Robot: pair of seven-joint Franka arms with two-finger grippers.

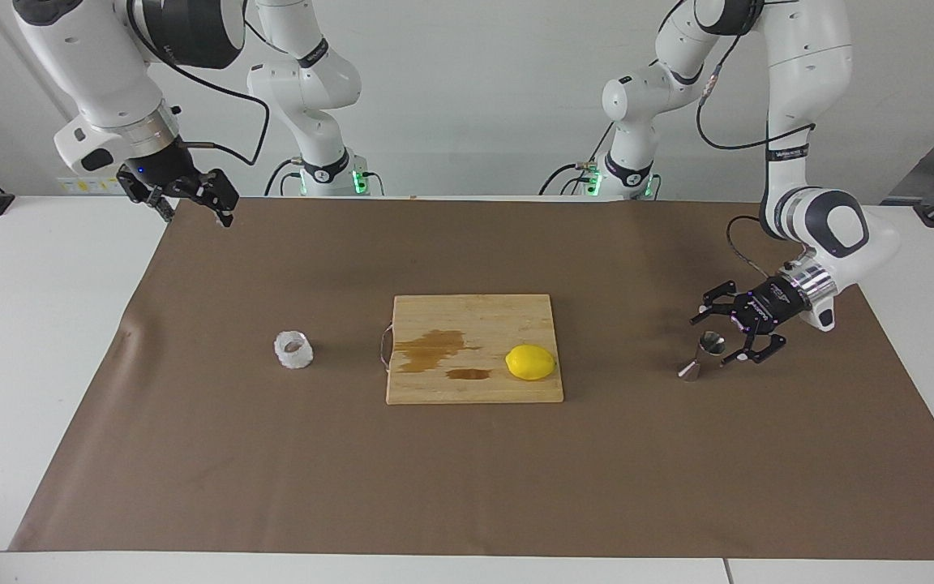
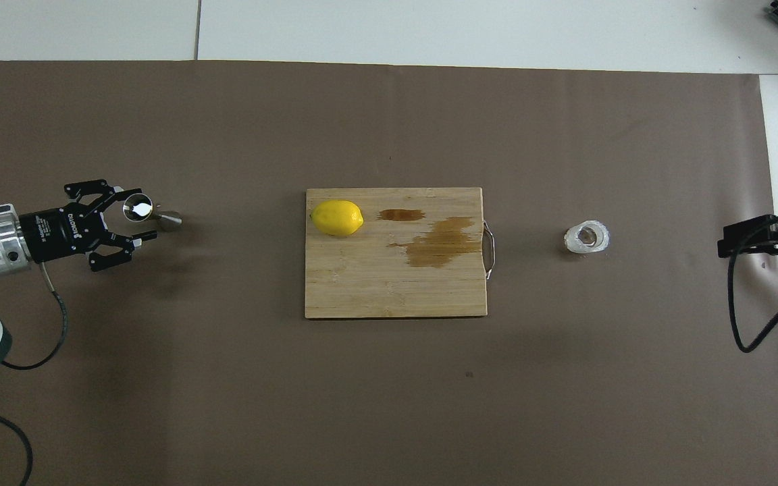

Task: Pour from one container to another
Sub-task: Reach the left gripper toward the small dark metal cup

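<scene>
While open, left pincer point(image 1: 717, 338) around jigger point(image 1: 704, 354)

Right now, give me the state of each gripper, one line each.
Left gripper: open, fingers either side of the steel jigger, not clamped on it.
Right gripper: open, holding nothing, waiting over the mat's edge.

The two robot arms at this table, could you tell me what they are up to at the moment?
The left gripper is low around the upright steel jigger at the left arm's end of the brown mat, its fingers on either side and not yet gripping. The right gripper waits, open, over the mat's edge near its base. The whitish crinkled cup stands untouched beside the cutting board, which carries a lemon.
</scene>
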